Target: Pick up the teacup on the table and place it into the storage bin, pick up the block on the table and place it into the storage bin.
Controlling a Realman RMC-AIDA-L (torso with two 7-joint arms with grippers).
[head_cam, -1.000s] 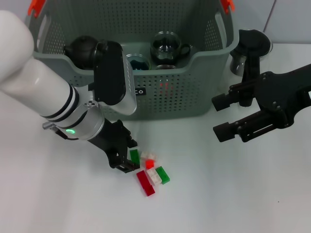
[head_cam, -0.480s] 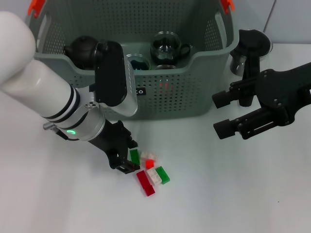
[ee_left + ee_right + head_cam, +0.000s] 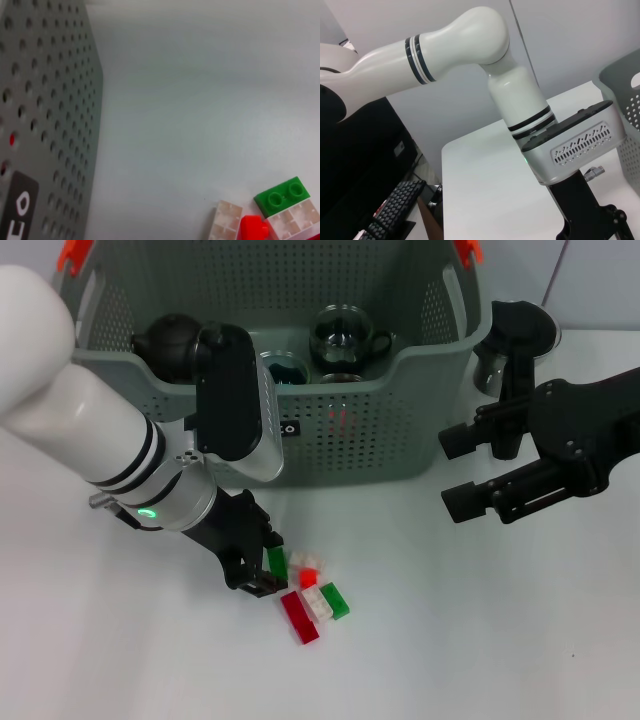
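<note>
A cluster of small red, green and white plastic blocks [image 3: 312, 598] is lying on the white table [image 3: 480, 640]. The left gripper [image 3: 262, 570] is sitting low, its jaws spread around a green block [image 3: 277, 562] at the cluster's far-left edge. The right gripper [image 3: 458, 472] is hovering with fingers parted. Behind, the large grey-green perforated plastic storage bin [image 3: 370, 430] is holding a clear glass teacup [image 3: 345, 338].

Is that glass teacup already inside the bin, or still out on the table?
Inside. The teacup sits within the bin, behind its front wall, beside a dark teapot.
</note>
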